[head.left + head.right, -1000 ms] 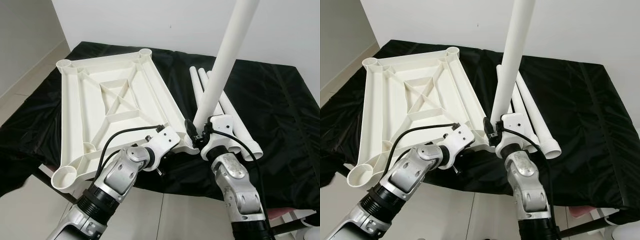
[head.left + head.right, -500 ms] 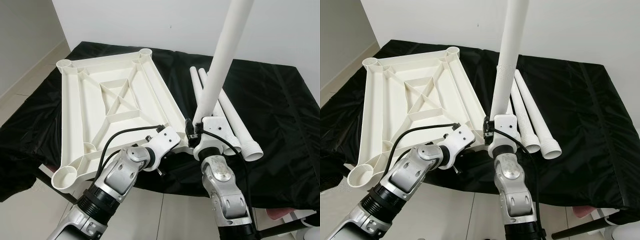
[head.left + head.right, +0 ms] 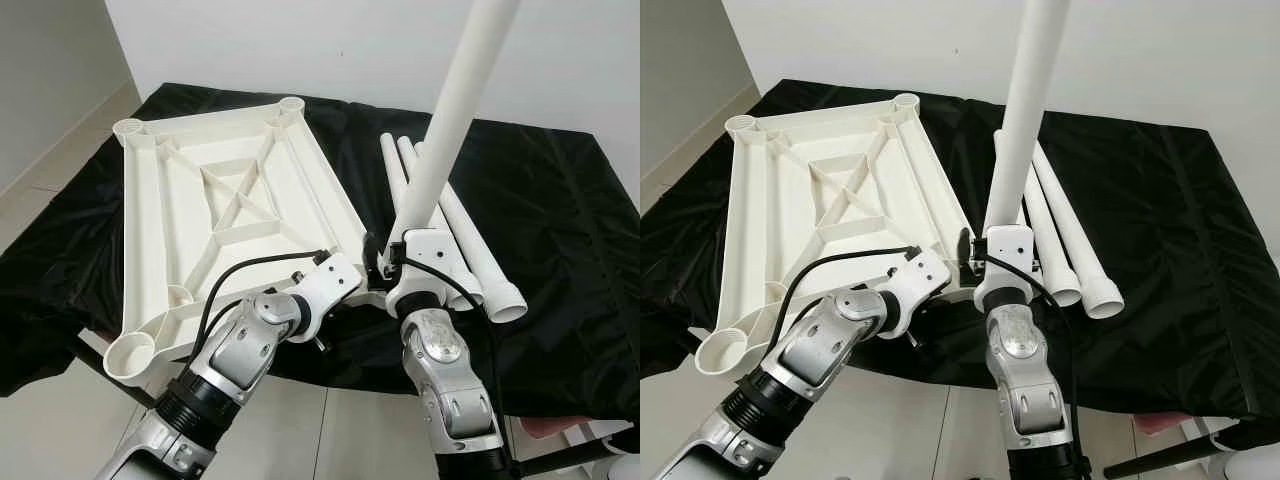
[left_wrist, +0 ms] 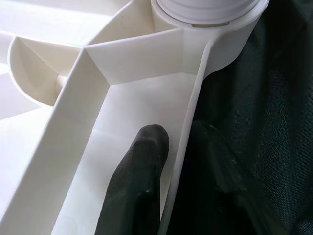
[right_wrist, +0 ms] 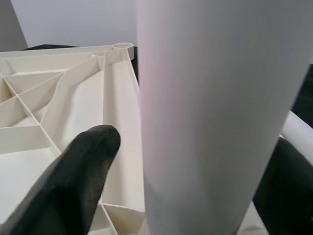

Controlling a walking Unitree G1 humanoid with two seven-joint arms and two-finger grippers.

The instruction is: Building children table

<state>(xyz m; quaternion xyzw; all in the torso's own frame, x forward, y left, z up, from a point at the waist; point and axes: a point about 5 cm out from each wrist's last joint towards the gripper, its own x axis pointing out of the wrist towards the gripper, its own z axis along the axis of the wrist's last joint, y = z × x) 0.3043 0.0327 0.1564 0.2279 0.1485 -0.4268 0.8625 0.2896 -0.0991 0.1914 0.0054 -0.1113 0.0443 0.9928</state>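
Tabletop (image 3: 220, 200), upside down on black cloth (image 3: 560, 220), rim pinched near corner by left gripper (image 4: 183, 147); upright leg (image 3: 450, 120) in that corner socket, right gripper (image 3: 390, 262) open around it; spare legs (image 3: 470, 250) beyond.

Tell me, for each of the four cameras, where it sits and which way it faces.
Left eye view: on the head, looking forward and down at the upturned tabletop on the black cloth; both silver arms show.
Right eye view: beside it, same scene slightly shifted; the right gripper is open around the upright leg.
Left wrist view: along the left gripper, one finger either side of the tabletop's rim.
Right wrist view: along its fingers, up the leg.
Shared: both wrist views show the leg's corner socket.
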